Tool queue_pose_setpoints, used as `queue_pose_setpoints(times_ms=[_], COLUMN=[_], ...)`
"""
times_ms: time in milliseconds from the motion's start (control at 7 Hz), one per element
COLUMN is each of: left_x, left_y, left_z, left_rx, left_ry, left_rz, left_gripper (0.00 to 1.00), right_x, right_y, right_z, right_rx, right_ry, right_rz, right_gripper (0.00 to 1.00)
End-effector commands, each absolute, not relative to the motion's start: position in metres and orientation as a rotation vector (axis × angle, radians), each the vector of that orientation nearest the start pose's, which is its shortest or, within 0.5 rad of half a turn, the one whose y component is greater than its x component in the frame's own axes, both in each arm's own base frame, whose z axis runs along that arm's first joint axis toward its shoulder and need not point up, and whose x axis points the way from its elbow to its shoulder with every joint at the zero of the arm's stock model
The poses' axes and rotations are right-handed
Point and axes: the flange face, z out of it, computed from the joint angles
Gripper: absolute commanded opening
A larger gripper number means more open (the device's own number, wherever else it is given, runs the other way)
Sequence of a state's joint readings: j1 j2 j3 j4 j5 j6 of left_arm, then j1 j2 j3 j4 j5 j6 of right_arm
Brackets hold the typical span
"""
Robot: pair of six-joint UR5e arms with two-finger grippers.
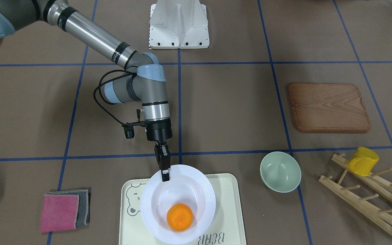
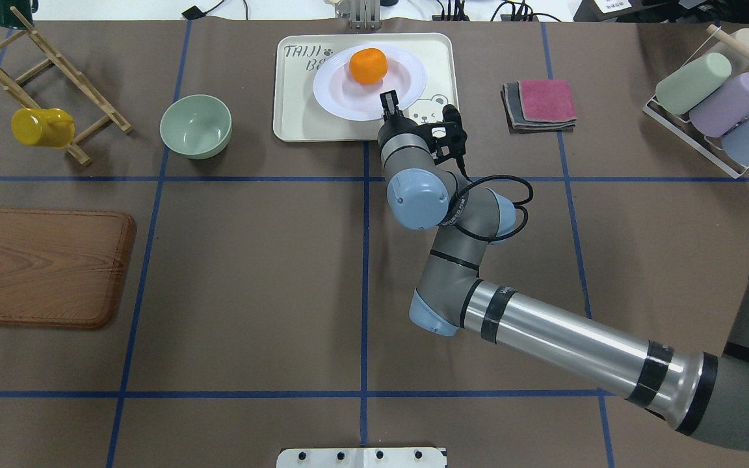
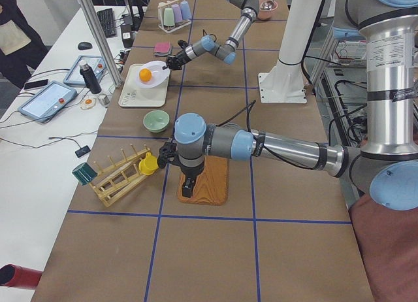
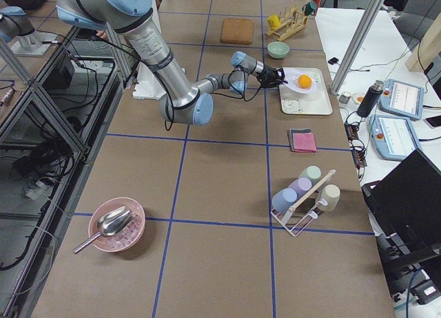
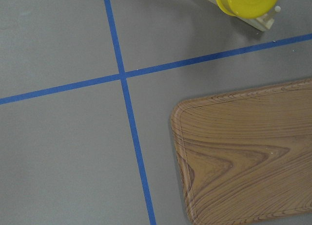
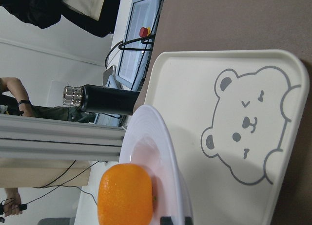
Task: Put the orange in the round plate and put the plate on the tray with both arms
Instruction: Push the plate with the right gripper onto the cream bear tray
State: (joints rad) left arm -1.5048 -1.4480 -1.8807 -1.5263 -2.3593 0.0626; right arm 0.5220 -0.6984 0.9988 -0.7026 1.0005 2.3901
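I log the orange (image 1: pixel 179 217) in the round plate (image 1: pixel 199 185) over the tray (image 1: pixel 228 204), just beyond my right hand (image 1: pixel 165 176), outstretched and clamped on the robot-side rim; left hand (image 3: pixel 190 187) points down above the wooden board (image 3: pixel 212 184), empty, and I cannot tell whether it is open or closed.

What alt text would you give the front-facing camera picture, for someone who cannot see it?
The robot's right gripper pinches the rim of a white round plate holding an orange, over a cream tray. Elsewhere on the brown table lie a green bowl, a wooden board and folded cloths.
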Motion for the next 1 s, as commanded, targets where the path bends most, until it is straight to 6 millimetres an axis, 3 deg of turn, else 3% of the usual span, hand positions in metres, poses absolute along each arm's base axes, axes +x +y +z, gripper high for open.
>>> queue_pose_setpoints(times_ms=[0, 143, 286, 429, 714, 857], left_x=[-0.033, -0.033, -0.033, -0.033, -0.034, -0.034], left_y=[-0.445, -0.445, -0.446, -0.446, -0.445, -0.445], left_z=[0.564, 0.564, 0.562, 0.563, 0.564, 0.565], left_rx=[0.138, 0.139, 0.142, 0.14, 0.14, 0.136], left_ry=[0.788, 0.788, 0.788, 0.788, 0.788, 0.788], left_rz=[0.179, 0.179, 0.18, 0.178, 0.178, 0.175], left_gripper=[0.99, 0.99, 0.99, 0.99, 0.99, 0.99], right_x=[-0.625, -0.624, -0.622, -0.613, -0.572, -0.557], right_y=[-0.577, -0.578, -0.577, -0.567, -0.529, -0.524], right_z=[0.268, 0.27, 0.262, 0.245, 0.249, 0.239], right_rx=[0.372, 0.38, 0.379, 0.432, 0.418, 0.452], right_ry=[-1.29, -1.287, -1.295, -1.286, -1.096, -0.988], right_rz=[1.476, 1.476, 1.459, 1.3, 0.997, 0.852], right_gripper=[0.0, 0.33, 0.99, 1.0, 1.0, 1.0])
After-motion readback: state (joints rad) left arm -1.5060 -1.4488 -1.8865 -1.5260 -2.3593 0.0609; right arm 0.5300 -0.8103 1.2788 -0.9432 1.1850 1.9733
